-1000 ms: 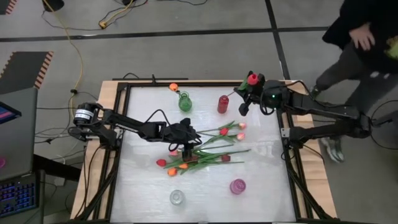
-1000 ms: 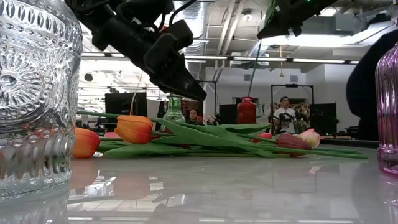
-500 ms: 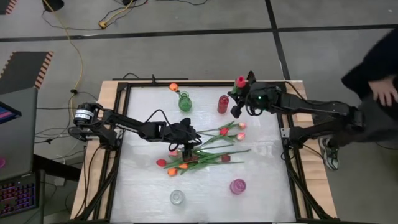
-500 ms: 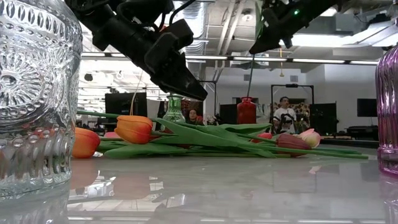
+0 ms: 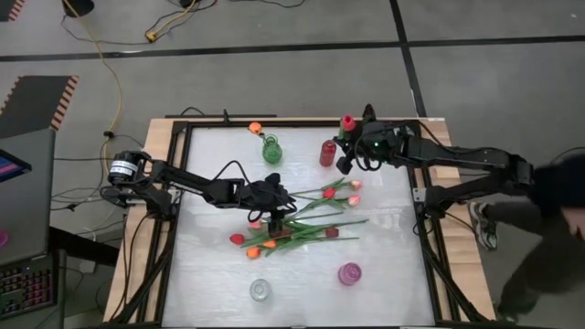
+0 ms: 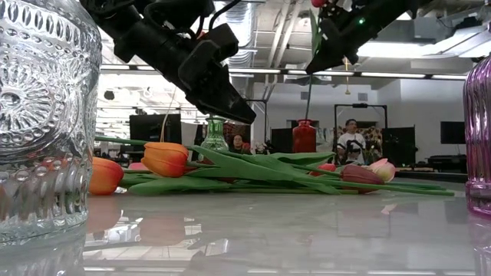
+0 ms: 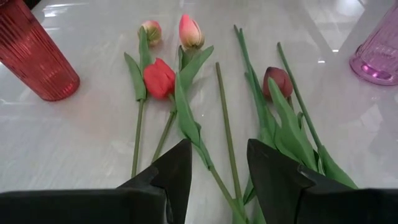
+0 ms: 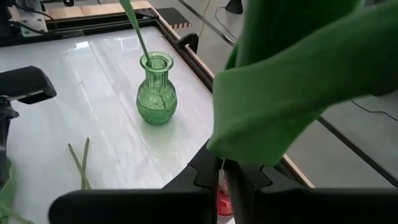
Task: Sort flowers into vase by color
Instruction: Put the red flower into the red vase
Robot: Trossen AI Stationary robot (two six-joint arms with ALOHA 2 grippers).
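Several tulips (image 5: pixel 302 219) lie in a loose heap mid-table, with orange, red, pink and maroon heads. My left gripper (image 7: pixel 217 169) hovers open just over their stems, its fingers on either side of one green stem (image 7: pixel 225 118). My right gripper (image 5: pixel 345 161) is at the far right, next to the red vase (image 5: pixel 328 153), shut on a red tulip (image 5: pixel 347 122). A big green leaf (image 8: pixel 292 74) hides the upper right part of the right wrist view. The green vase (image 5: pixel 271 150) holds an orange tulip (image 5: pixel 255 128). My right gripper pinches the red tulip's thin stem (image 8: pixel 227 175) between its two fingers, which lie across it. The red head (image 6: pixel 317 3) stands above the fingers and the flower is lifted clear of the table. The red vase's rim (image 8: pixel 219 200) shows just below the fingers.
A pink vase (image 5: pixel 349 272) and a clear glass vase (image 5: pixel 260 290) stand near the front edge. The table's black frame (image 5: pixel 425 210) runs along the right side. A person (image 5: pixel 558 183) stands beyond the right edge.
My right gripper has carried the red tulip down and toward the table's left, closer to the red vase. The flower stays lifted with its head up. The person at the right has moved toward the near side.
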